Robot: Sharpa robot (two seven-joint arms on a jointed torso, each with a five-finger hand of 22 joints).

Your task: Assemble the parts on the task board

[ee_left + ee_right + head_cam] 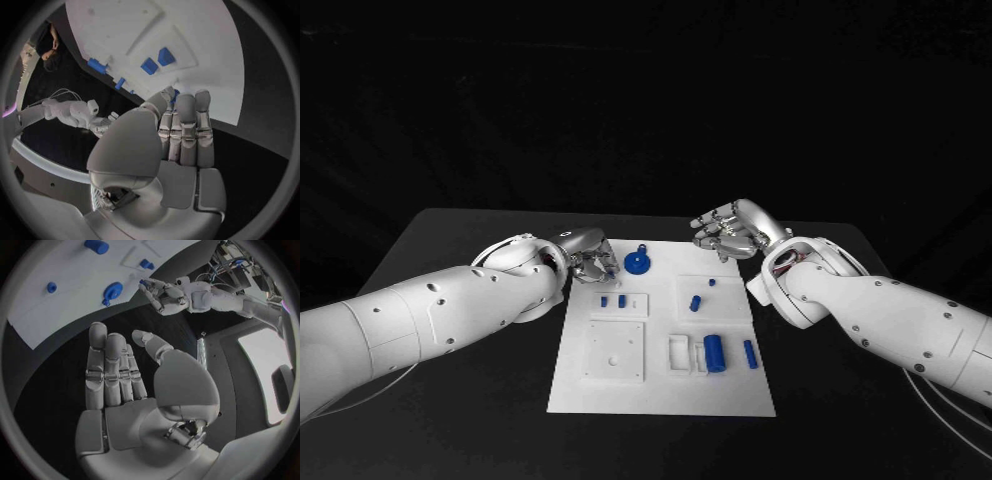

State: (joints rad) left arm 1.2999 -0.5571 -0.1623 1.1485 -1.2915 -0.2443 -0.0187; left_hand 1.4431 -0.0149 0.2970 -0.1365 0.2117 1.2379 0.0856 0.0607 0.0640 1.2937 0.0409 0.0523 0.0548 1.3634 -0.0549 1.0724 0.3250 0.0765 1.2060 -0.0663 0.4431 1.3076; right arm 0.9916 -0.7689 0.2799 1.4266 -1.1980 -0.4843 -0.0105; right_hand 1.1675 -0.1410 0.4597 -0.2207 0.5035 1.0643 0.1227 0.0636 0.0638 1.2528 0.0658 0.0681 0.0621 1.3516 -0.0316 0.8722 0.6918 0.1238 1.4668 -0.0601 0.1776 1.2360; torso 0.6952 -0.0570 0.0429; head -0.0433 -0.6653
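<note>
Both hands hover: left hand (584, 250), fingers pinching a small blue part, beside the blue disc (636, 263) on the task board (661, 395); right hand (733, 228) open beyond its far corner.

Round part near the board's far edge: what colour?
Blue. The round part shows best in the head view, against the white task board.

i see two glossy white arms w/ small dark screw holes along the shells. left hand (589, 250) & right hand (733, 228) are silver metal, segmented fingers. thin pale cables trail under both forearms.
</note>
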